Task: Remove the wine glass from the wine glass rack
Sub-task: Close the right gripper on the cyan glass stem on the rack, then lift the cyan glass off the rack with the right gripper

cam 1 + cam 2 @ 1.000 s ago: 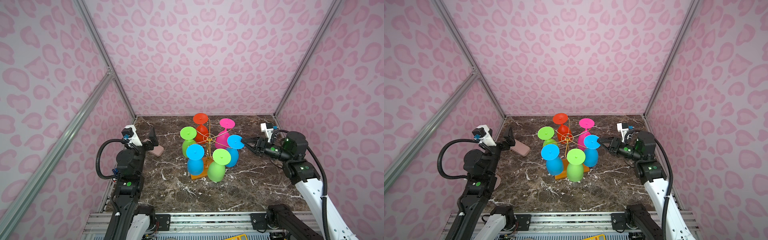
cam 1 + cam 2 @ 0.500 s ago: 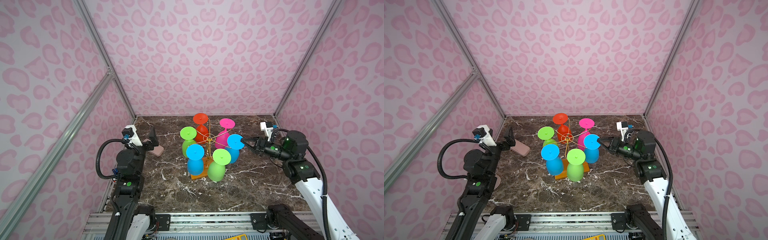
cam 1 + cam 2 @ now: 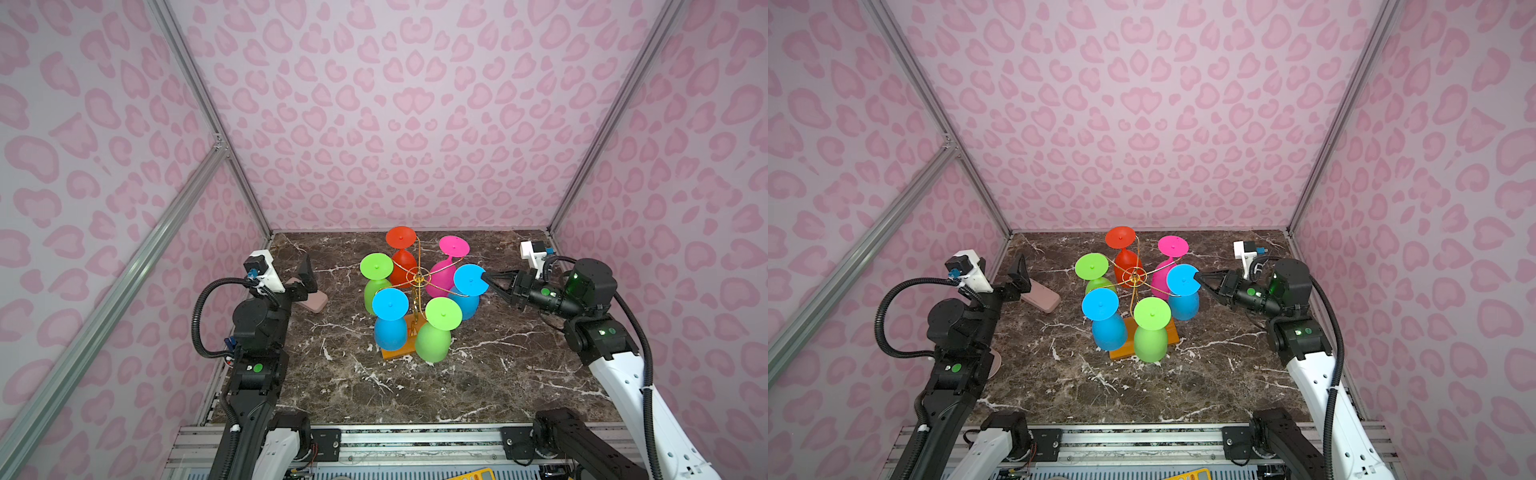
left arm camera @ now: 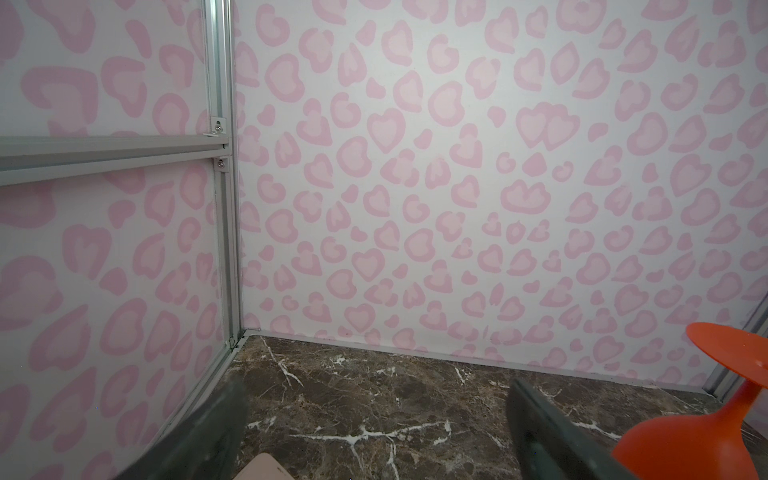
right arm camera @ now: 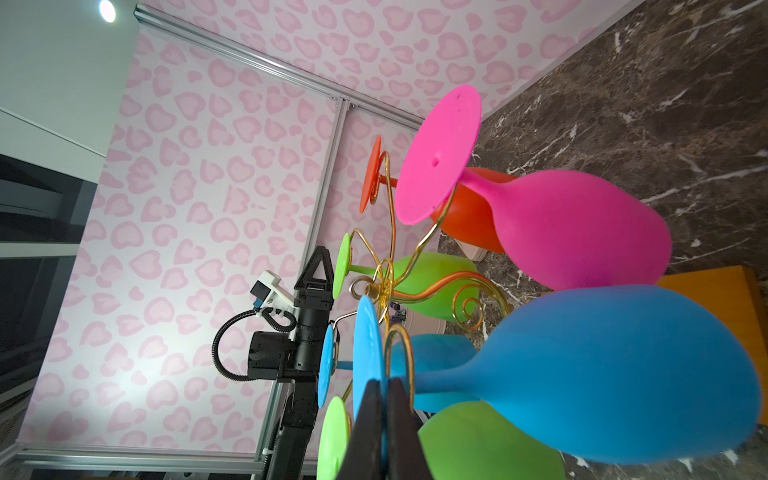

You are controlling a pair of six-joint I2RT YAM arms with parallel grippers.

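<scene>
Closest to the front rail, on the brown marble table (image 3: 478, 374), stands the wine glass rack (image 3: 417, 277): gold wire arms on an orange wooden base (image 3: 397, 354). All six glasses hang bowl down, foot disc on top. The front pair is a green glass (image 3: 434, 334) and, to its left, a blue glass (image 3: 390, 326).

Next row back, on the rack's right side, is the blue wine glass (image 3: 469, 280). It sits on its wire arm, with its bowl just above the table. The right gripper (image 3: 485, 277) reaches in level from the right. The right wrist view shows its fingers (image 5: 365, 419) pinched together on the rim of that glass's foot disc (image 5: 368, 353), with no gap showing. The bowl (image 5: 623, 374) is beside the gripper, not in it.

Across from it on the rack's left is another green glass (image 3: 376, 268).

The left gripper (image 4: 376, 386) is well apart from the rack on the left. It is raised off the table with its jaws spread wide and holds nothing. A pink flat case (image 3: 316, 301) lies on the marble just beside it.

Farthest back are the red glass (image 3: 401, 249) and the pink glass (image 3: 454, 247), near the rear wall.
</scene>
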